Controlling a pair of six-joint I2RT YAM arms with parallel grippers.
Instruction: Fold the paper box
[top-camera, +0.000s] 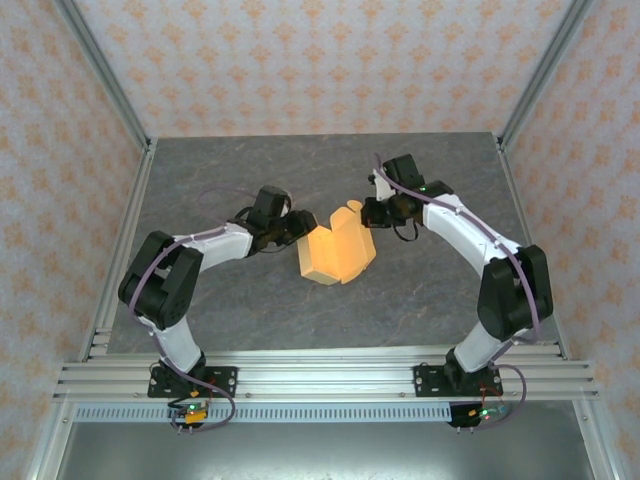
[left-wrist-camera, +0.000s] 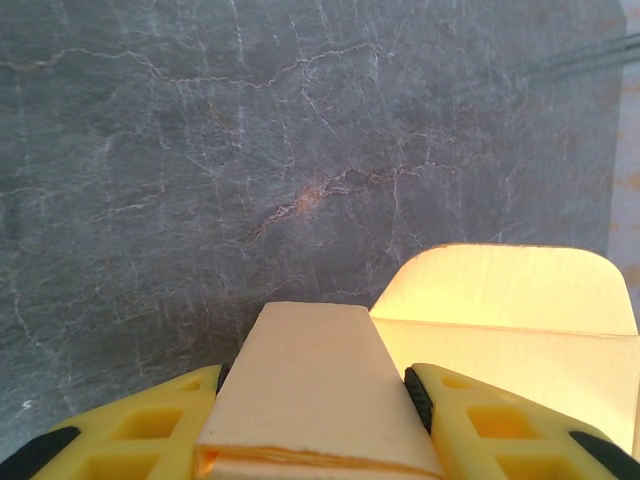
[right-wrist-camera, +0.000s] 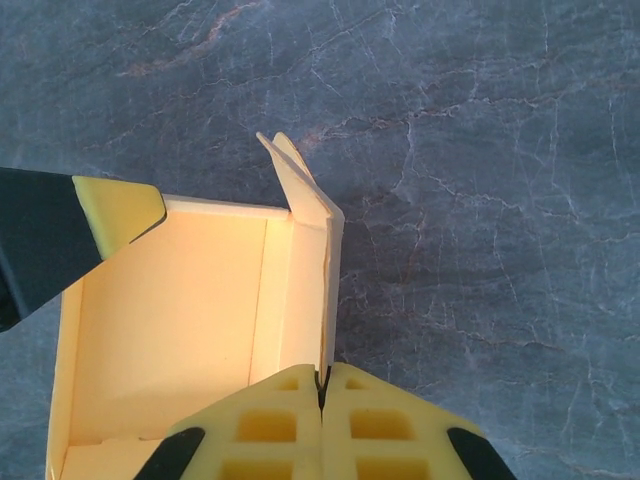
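The paper box (top-camera: 333, 254), a partly folded orange-yellow cardboard box with an upright flap, sits mid-table between both arms. My left gripper (top-camera: 300, 229) is shut on the box's left side. In the left wrist view a folded side wall (left-wrist-camera: 310, 370) fills the gap between the yellow fingers (left-wrist-camera: 150, 430), and a rounded flap (left-wrist-camera: 500, 290) stands to the right. My right gripper (top-camera: 368, 212) is shut on the box's thin right wall (right-wrist-camera: 325, 300), its fingertips (right-wrist-camera: 322, 378) pressed together on it. The box's open inside (right-wrist-camera: 170, 320) faces the right wrist camera, with a left finger (right-wrist-camera: 115, 208) at its far corner.
The grey stone-pattern table (top-camera: 250, 170) spreads round the box. Metal frame posts (top-camera: 100, 70) and patterned walls close in the left, right and back sides. A slotted rail (top-camera: 320, 380) runs along the near edge by the arm bases.
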